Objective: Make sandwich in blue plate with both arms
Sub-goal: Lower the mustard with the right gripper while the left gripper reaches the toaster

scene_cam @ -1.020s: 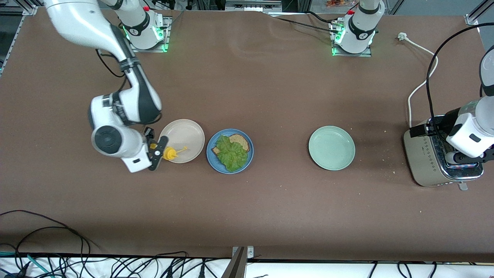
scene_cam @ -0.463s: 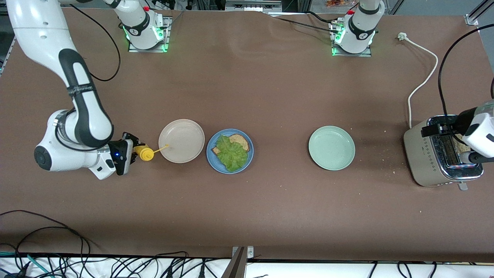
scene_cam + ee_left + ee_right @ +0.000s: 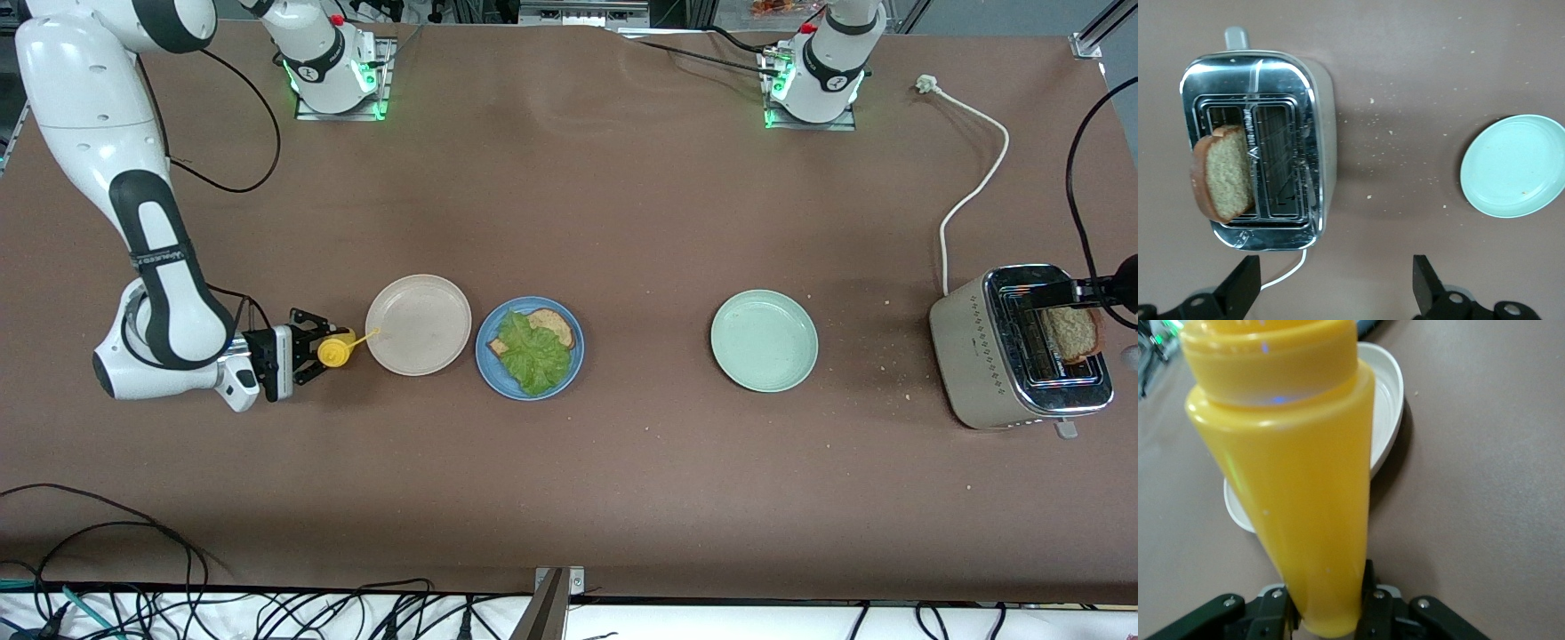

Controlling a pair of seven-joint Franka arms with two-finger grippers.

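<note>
The blue plate [image 3: 572, 363] holds one brown bread slice [image 3: 553, 325] with a green lettuce leaf [image 3: 532, 352] over it. My right gripper [image 3: 309, 351] is shut on a yellow squeeze bottle [image 3: 334, 352] beside the beige plate [image 3: 418, 324], with the nozzle pointing at that plate. In the right wrist view the bottle [image 3: 1291, 487] fills the space between the fingers of my right gripper [image 3: 1328, 613]. A second toasted slice [image 3: 1071, 332] sticks out of the toaster [image 3: 978, 351]. My left gripper [image 3: 1335, 293] is open and empty, high over the table beside the toaster [image 3: 1318, 87] and the slice [image 3: 1225, 175].
A pale mint-green plate [image 3: 764, 340] sits empty between the blue plate and the toaster, and it also shows in the left wrist view [image 3: 1515, 167]. The toaster's white cord [image 3: 973, 178] runs toward the far edge of the table. Crumbs lie around the toaster.
My right gripper drew the yellow bottle off the beige plate toward the right arm's end. My left gripper moved away from the toaster, and the toasted slice now stands uncovered in its slot.
</note>
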